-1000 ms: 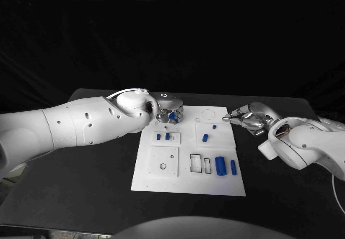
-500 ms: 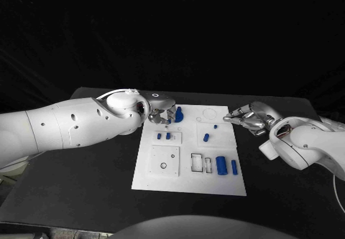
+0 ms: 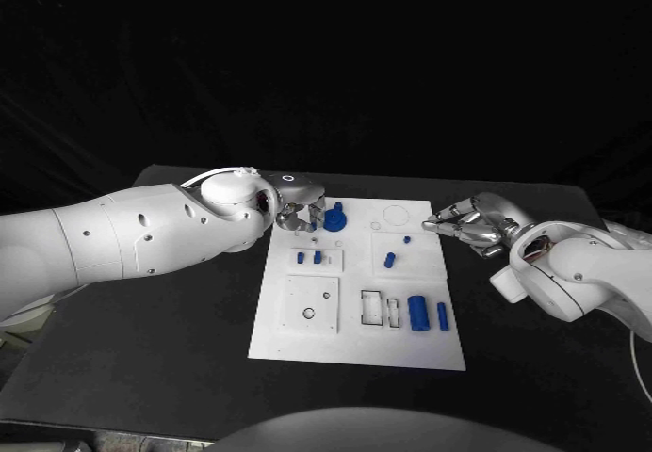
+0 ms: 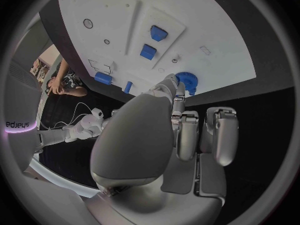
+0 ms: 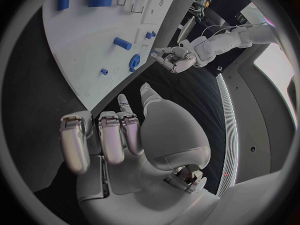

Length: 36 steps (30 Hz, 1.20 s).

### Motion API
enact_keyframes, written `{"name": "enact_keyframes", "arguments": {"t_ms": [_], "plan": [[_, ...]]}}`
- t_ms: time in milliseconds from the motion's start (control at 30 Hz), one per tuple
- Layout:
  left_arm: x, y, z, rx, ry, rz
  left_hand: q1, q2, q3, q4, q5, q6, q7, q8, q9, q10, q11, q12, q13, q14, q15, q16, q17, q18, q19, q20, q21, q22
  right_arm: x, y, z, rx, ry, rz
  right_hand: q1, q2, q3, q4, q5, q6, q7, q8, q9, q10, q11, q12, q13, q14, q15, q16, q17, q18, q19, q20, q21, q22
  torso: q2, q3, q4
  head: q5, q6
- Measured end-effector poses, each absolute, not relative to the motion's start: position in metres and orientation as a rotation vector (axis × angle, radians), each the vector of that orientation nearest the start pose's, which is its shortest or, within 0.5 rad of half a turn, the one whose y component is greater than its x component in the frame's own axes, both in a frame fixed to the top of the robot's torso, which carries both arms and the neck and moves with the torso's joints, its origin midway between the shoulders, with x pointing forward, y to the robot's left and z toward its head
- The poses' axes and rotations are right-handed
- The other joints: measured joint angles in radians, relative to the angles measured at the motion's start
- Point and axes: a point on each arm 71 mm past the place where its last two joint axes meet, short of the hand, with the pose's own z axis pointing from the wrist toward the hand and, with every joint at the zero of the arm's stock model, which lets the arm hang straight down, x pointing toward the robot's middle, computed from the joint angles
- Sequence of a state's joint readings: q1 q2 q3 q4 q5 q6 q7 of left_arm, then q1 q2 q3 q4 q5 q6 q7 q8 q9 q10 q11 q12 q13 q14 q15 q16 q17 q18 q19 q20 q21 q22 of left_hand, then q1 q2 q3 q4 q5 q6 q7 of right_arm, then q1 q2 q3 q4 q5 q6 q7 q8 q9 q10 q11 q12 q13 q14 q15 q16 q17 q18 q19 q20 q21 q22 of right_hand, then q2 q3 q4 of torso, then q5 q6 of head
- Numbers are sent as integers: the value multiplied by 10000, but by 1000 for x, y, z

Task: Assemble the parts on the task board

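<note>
Head view first: the left hand (image 3: 301, 213) sits at the board's (image 3: 356, 350) far left corner, right beside a blue gear (image 3: 335, 217) that's on the board there. Fingers look curled in and there's a small blue piece held at their tips, and my guess is the gear's been set where it belongs. The right hand (image 3: 464, 221) hangs off the board's far right edge over the counter (image 3: 177, 311), fingers curled, holding nothing, probably just parked out of the way. Blue count on the board from here: one gear, two small blocks (image 3: 308, 256) in a recess, one short peg (image 3: 389, 260), one tiny stud (image 3: 405, 239), two cylinders (image 3: 425, 314) near the front. Seven total.

Left wrist view: the fingers (image 4: 182, 130) are folded, one fingertip reaching toward the gear (image 4: 185, 79), can't tell if it touches. Two blocks (image 4: 153, 41) further in.

Right wrist view: hand (image 5: 112, 135) curled, empty, sitting off the board's edge.
</note>
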State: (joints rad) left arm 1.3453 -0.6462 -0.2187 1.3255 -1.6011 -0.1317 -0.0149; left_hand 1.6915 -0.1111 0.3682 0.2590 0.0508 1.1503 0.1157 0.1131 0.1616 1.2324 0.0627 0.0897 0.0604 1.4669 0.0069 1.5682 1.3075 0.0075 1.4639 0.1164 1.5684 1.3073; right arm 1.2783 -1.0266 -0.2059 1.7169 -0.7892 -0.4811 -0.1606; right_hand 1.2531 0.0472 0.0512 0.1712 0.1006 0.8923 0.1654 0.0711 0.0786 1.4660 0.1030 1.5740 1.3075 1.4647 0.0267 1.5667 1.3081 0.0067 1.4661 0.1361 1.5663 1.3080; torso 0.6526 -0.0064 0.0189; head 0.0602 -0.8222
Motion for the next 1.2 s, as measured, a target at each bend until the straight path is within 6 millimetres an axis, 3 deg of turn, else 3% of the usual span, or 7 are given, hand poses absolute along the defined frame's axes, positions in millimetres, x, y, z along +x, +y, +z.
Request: {"name": "enact_keyframes", "arguments": {"t_ms": [1200], "plan": [[515,156,-206,5517,18011,-5336,-13,-14,-26,45,10,-2,-2,-56,-41,-35,32,-64,0,-35,35,0,-2,0,0,0,0,0,441,-253,-202,5955,18168,7759,0,0,1,-1,0,0,0,0,0,0,0,0,-1,0,0,0,-4,1,0,0,0,-4,-2,5,-3,-61,-59]]}}
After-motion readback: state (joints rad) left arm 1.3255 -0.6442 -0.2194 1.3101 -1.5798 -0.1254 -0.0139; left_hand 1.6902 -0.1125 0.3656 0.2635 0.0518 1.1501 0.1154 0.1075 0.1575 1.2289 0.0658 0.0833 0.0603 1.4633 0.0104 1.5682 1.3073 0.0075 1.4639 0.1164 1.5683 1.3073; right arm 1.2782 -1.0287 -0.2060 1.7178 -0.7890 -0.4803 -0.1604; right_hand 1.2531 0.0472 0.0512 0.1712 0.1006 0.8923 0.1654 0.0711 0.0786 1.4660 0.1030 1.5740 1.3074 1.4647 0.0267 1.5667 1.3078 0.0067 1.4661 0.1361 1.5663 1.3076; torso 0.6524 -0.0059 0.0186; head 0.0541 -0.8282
